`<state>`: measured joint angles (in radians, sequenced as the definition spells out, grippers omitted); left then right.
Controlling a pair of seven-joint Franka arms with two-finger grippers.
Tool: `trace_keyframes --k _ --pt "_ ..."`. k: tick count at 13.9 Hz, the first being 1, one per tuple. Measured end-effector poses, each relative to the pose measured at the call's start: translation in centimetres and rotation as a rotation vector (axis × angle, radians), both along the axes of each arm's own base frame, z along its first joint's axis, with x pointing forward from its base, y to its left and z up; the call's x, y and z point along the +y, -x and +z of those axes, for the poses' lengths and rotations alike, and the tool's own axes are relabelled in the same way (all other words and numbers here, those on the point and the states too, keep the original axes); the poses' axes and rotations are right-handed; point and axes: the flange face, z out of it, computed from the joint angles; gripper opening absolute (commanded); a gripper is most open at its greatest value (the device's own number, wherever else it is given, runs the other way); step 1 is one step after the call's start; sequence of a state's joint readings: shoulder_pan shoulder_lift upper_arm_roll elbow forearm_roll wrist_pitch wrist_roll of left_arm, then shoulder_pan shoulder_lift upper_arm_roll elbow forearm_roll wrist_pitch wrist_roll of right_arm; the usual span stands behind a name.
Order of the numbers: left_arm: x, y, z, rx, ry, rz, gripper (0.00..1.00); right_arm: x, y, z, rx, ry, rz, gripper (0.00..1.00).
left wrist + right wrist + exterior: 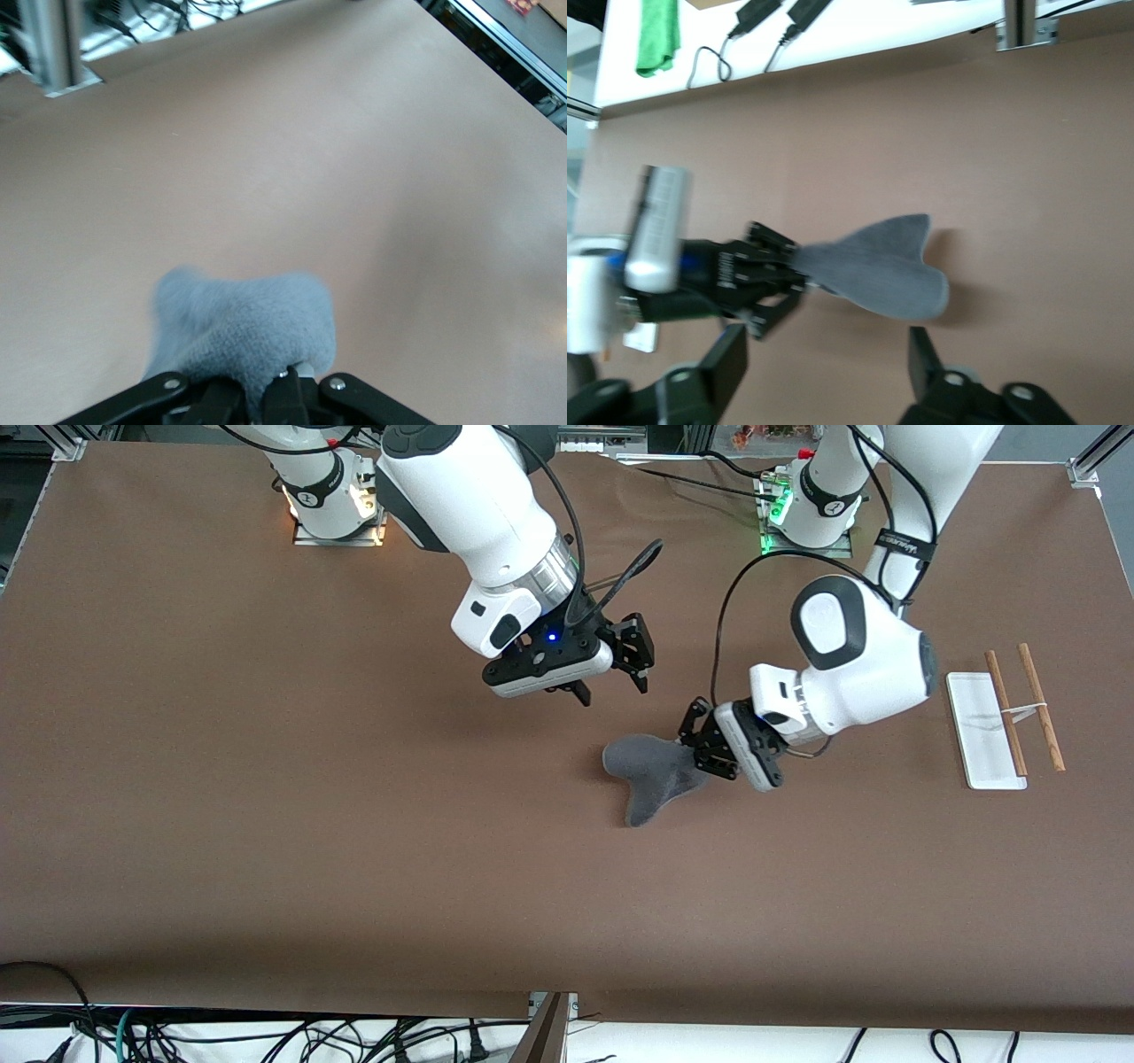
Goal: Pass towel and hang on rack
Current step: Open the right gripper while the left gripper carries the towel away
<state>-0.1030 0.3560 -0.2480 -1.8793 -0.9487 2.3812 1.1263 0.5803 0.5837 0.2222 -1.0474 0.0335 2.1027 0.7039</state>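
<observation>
Brown cloth covers the table (266, 824) in the front view. The dark grey towel (651, 775) sits near the middle of it, pinched at one end by the left gripper (700, 746), whose fingers are clenched on the fabric; the rest of the towel fans out from there and hangs well above the table. The right gripper (611, 682) hovers over bare table just beside the towel, on the side toward the robots' bases, with its fingers spread and nothing between them. The rack (1005, 722) lies toward the left arm's end of the table, well apart from the towel, its white base (979, 731) flat and its two brown rods (1041, 707) side by side.

From the left wrist view, the towel (244, 332) bunches up out of the left gripper (275, 398), whose black fingers are closed tight on its edge, with brown table all around.

From the right wrist view, the right gripper (824, 372) shows two black fingers (722, 367) set wide apart. Past them the towel (886, 270) hangs spread like a fan from the left gripper (793, 270), which grips its narrow end.
</observation>
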Motion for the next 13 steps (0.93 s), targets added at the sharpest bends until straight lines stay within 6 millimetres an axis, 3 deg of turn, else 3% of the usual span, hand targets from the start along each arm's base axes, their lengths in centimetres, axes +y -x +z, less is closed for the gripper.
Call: trace_keyframes --k 3,6,9,13 --pt "5.9 -1.1 0.6 0.032 -0.007 0.018 0.00 -2.6 -1.4 -0.2 -0.009 0.085 0.073 1.00" --pt "13.2 -1.2 1.6 0.081 -0.070 -0.017 0.00 -7.3 -4.3 -0.4 -0.012 0.151 0.113 1.00" --pt "20.0 0.1 2.5 0.154 -0.138 -0.053 0.00 -12.9 -7.1 -1.5 0.025 0.236 0.168 1.00" --pt "30.4 3.1 2.1 0.309 -0.184 -0.031 0.00 -20.3 -10.0 -2.5 0.085 0.290 0.174 1.00"
